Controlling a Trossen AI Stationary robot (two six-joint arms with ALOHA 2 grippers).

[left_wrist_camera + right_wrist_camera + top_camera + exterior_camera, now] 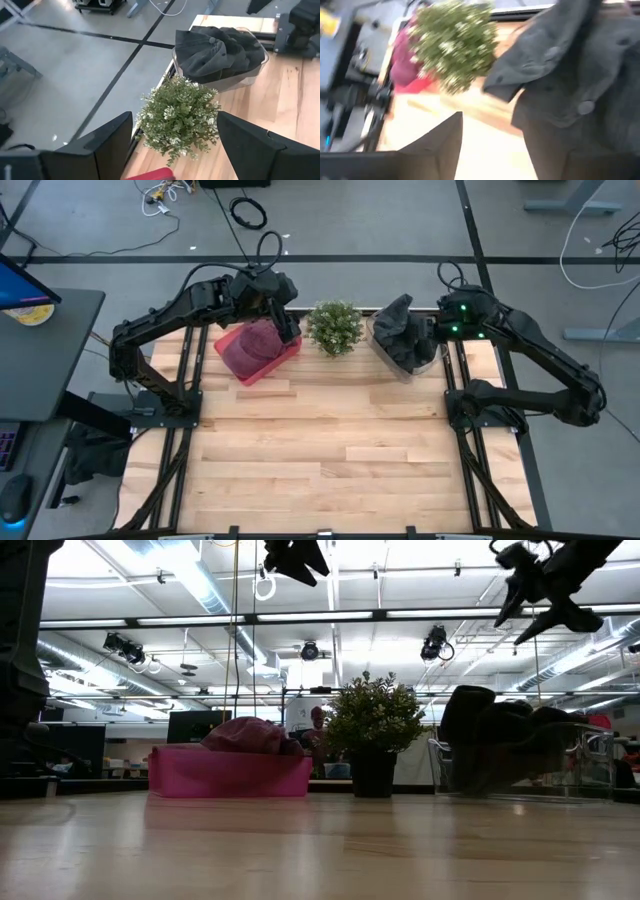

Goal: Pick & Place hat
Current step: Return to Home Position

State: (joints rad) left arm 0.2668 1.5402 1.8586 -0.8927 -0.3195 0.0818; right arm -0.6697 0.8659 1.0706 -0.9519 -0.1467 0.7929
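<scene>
Lifting straight up before swinging home is my plan: left gripper (287, 323) over the red cap (252, 345) in its bin (262, 372), right gripper (428, 330) over the binned black caps (398, 332), both jaws released, plant (335, 327) between.

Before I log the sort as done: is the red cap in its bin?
In. The red cap sits inside the red bin, mounded above its rim.
</scene>
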